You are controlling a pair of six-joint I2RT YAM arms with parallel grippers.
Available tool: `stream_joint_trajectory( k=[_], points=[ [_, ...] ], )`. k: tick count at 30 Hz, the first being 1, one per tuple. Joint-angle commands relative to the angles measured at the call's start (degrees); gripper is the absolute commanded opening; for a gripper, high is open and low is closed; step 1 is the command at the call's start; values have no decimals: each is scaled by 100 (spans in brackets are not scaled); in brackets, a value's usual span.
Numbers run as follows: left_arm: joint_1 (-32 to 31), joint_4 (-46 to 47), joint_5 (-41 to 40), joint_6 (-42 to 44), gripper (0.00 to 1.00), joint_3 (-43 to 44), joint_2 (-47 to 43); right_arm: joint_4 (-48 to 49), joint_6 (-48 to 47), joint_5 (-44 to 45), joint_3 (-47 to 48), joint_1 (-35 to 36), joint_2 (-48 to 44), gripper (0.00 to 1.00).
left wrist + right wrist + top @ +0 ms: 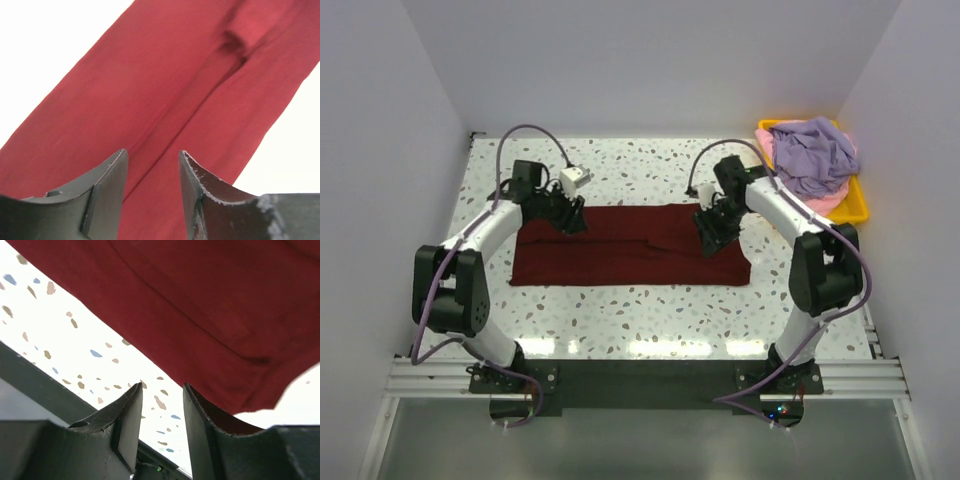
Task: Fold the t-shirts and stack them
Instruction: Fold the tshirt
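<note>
A dark maroon t-shirt [630, 250] lies flat on the speckled table as a long folded band, with a fold line running along it [175, 100]. My left gripper [570, 215] hovers over its far left part, jaws open, only cloth showing below the gap [152, 152]. Over the shirt's right end my right gripper [710, 235] is open too, nothing between its fingers [161, 386]; bare table shows through the gap, beside the shirt's edge [210, 305]. A lavender t-shirt [815, 150] is bunched on top of a pale pink t-shirt [830, 205] at the back right.
The lavender and pink shirts sit in a yellow tray [861, 205] in the far right corner, against the white walls. The table's dark front rail [30, 375] runs near the arm bases.
</note>
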Motion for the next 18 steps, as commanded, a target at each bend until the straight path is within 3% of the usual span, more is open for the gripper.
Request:
stream_joint_trajectory(
  k=[1, 6, 9, 15, 17, 18],
  points=[
    [641, -366, 530, 397, 52, 403, -456, 340, 244, 771, -146, 487, 129, 42],
    [1573, 91, 655, 292, 61, 509, -1212, 508, 104, 1299, -94, 691, 735, 43],
    [2004, 477, 689, 265, 75, 387, -1599, 551, -80, 1868, 265, 691, 1341, 42],
    [2584, 435, 891, 283, 87, 377, -1846, 587, -642, 2889, 2004, 691, 2940, 41],
    [2655, 329, 936, 257, 100, 369, -1811, 587, -757, 3275, 3084, 699, 3615, 41],
    [2664, 303, 910, 239, 100, 360, -1785, 595, -889, 3417, 3505, 699, 3880, 41]
  ],
)
